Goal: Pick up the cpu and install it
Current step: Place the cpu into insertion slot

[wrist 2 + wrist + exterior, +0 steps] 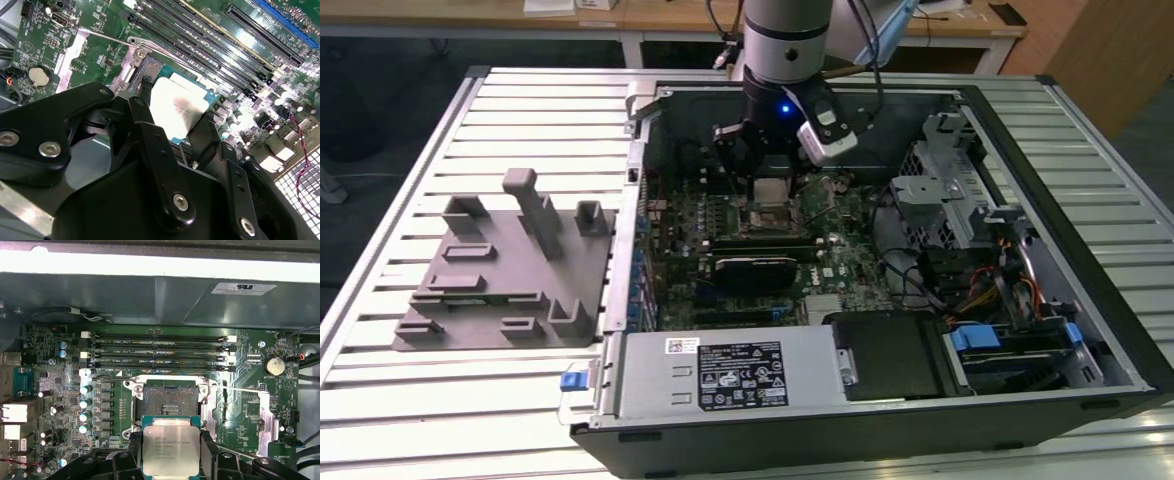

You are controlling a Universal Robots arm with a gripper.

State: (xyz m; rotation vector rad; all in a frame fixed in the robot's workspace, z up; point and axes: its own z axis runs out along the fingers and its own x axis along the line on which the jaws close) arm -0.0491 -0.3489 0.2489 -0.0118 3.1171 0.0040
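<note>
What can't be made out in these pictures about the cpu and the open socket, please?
The cpu underside: faces away in both wrist views.
Its edges, first wrist view: two covered by the gripper, one cut off by the picture's edge.
The socket contacts: too small in the first wrist view.
How far the cpu is from the socket: no view settles it.
</note>
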